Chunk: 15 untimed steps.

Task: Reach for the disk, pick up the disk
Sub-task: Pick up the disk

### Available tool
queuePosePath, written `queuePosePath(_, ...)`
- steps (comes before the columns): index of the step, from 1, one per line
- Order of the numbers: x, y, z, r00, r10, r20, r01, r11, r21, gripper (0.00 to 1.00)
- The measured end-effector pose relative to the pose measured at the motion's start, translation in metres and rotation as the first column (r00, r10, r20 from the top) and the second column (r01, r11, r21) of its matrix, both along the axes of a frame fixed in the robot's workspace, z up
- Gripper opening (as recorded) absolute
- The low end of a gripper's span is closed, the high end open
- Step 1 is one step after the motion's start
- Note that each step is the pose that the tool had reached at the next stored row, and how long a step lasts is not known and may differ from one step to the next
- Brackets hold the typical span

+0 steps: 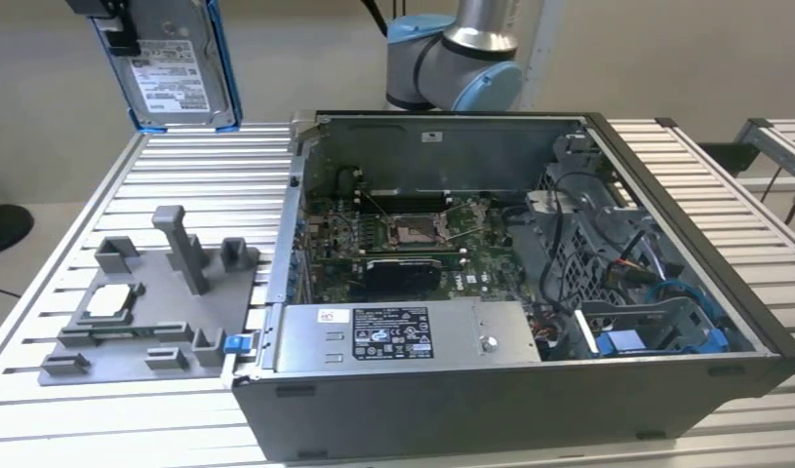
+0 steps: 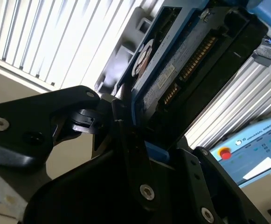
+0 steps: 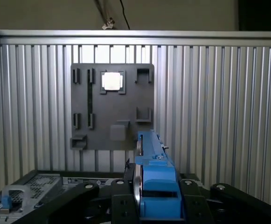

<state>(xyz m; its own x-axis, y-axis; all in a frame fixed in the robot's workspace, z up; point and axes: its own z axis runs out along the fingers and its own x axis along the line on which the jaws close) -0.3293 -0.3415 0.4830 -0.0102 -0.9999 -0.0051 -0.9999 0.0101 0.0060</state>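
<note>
Clearly the gripper (image 3: 157, 191) was clamped on the disk (image 1: 176, 73), which hung upright high above the table (image 1: 202, 175) at the exterior view's left. Gripped near one end only, it could slip or twist free if the arm (image 1: 456, 58) jerked, dropping onto the fixture (image 1: 150, 312).

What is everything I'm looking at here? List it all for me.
disk: one, silver-grey with blue bracket, held in the air, high at the exterior view's left
computer case: one, dark grey, open, on the table
power box: one, grey, labelled, inside the case
holder plate: one, grey, on the table beside the case
chip: one, white-topped, on the plate
table: one, silver slats, under case and plate
arm: one, grey and light blue, behind the case
claw: one, black, shut on the disk
</note>
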Motion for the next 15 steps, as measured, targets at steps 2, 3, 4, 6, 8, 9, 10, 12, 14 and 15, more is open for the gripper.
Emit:
queuePosePath(2,0.009,0.0000,0.0000,1.0000,0.000,0.0001,0.000,1.0000,0.0000,0.00)
queuePosePath(3,0.014,0.0000,0.0000,1.0000,0.000,0.0000,0.000,1.0000,0.0000,0.00)
queuePosePath(4,0.018,0.0000,0.0000,1.0000,0.000,0.0000,0.000,1.0000,0.0000,0.00)
queuePosePath(6,0.027,0.0000,0.0000,1.0000,0.000,0.0000,0.000,1.0000,0.0000,0.00)
queuePosePath(8,0.036,0.0000,0.0000,1.0000,0.000,0.0000,0.000,1.0000,0.0000,0.00)
queuePosePath(9,0.040,0.0000,0.0000,1.0000,0.000,0.0000,0.000,1.0000,0.0000,0.00)
queuePosePath(10,0.045,0.0000,0.0000,1.0000,0.000,0.0000,0.000,1.0000,0.0000,0.00)
queuePosePath(12,0.054,0.0000,0.0000,1.0000,0.000,0.0000,0.000,1.0000,0.0000,0.00)
queuePosePath(14,0.063,0.0000,0.0000,1.0000,0.000,0.0000,0.000,1.0000,0.0000,0.00)
queuePosePath(15,0.068,0.0000,0.0000,1.0000,0.000,-0.0001,0.000,1.0000,0.0000,0.00)
